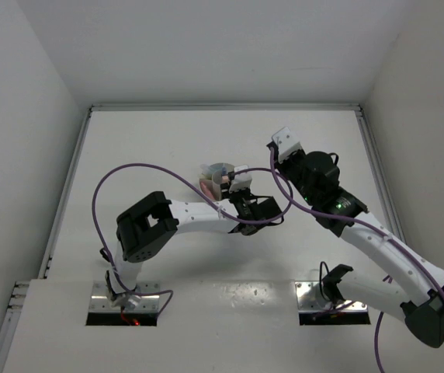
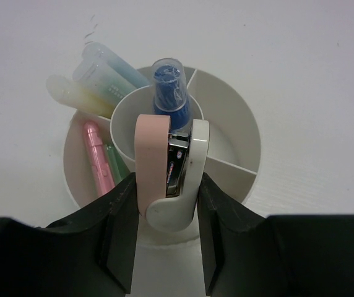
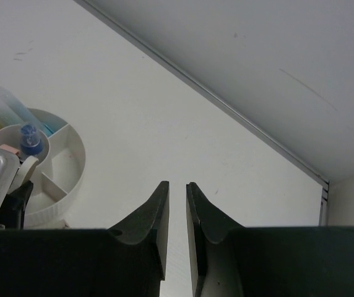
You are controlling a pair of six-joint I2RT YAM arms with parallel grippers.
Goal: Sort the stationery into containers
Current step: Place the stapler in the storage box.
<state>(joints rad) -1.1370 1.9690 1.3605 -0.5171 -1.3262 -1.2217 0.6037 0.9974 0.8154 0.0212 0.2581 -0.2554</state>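
The round white tub [image 2: 239,133] with a centre cup and dividers holds a blue marker [image 2: 171,90] standing in the cup. A yellow piece [image 2: 78,96] and a pale blue-green piece [image 2: 112,65] lean in one far compartment. A pink piece [image 2: 96,154] and a green piece [image 2: 116,162] lie in the left compartment. My left gripper [image 2: 168,198] is shut on a pink-and-white stapler-shaped piece [image 2: 164,167], held over the tub's near side, its tip at the centre cup. My right gripper [image 3: 177,189] is empty, its jaws nearly together, above bare table right of the tub [image 3: 65,179].
In the top view the tub [image 1: 220,177] sits mid-table under the left gripper [image 1: 228,186]. The right gripper [image 1: 278,148] hovers to the right of it. White walls enclose the table on three sides, with a raised rail [image 3: 226,108] at the far edge.
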